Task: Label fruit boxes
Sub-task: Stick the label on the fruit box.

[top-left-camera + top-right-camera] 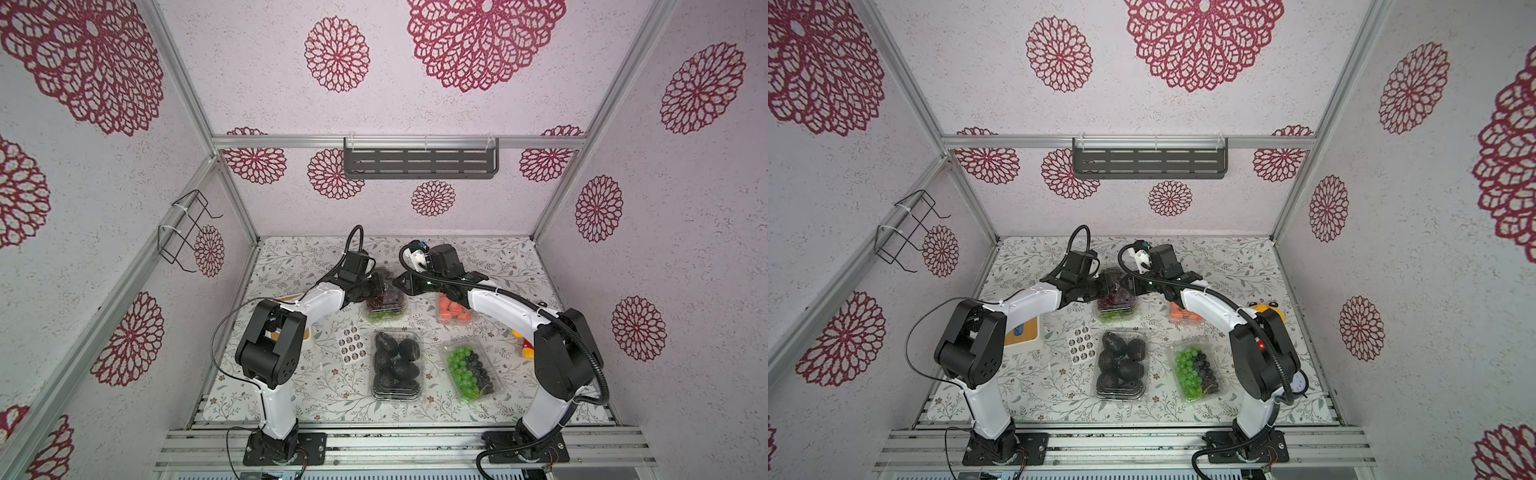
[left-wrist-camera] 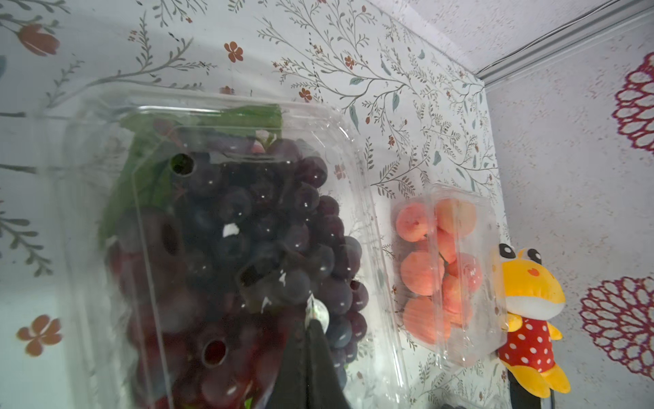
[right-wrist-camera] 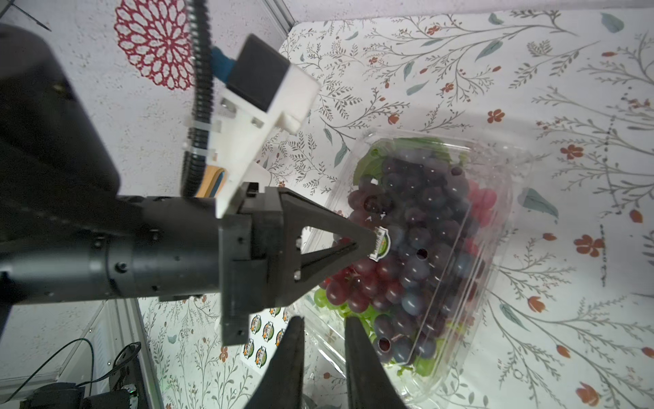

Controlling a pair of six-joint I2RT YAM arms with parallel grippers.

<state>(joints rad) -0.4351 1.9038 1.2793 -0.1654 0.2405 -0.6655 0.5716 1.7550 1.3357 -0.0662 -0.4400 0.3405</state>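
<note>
Pinches sticker in left tool over purple-grape box to label it — flanks rim with narrowed right tool, grip unclear.

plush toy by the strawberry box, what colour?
Yellow, with a red white-dotted outfit; the toy shows best in the left wrist view.

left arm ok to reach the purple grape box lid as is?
Likely yes. The left end effector, shut on a sticker, is over the purple grape box lid, nothing else between. The right end effector sits at the box's edge, off to the side.
</note>
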